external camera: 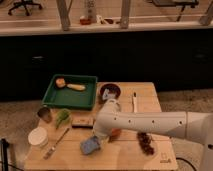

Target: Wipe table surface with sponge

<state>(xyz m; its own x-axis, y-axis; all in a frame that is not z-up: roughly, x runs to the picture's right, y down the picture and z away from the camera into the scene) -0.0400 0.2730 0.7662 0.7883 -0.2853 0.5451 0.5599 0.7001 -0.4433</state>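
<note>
Blue-grey sponge (90, 145) on the table surface (125, 156) at the gripper (97, 137) (grasp hidden, cannot tell).

You have no text, label, brand or number to read here. The small dark mark (165, 161) at the lower right corner of the table surface (125, 159) is too small to make out. The gripper (95, 139) sits at the sponge (89, 146), lower left of centre

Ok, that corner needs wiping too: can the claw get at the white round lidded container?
Probably yes. The claw sits over the blue-grey flat sponge on the light tan wooden tabletop, and the white round lidded container stands to its left, with only a low metal fork lying between.
</note>
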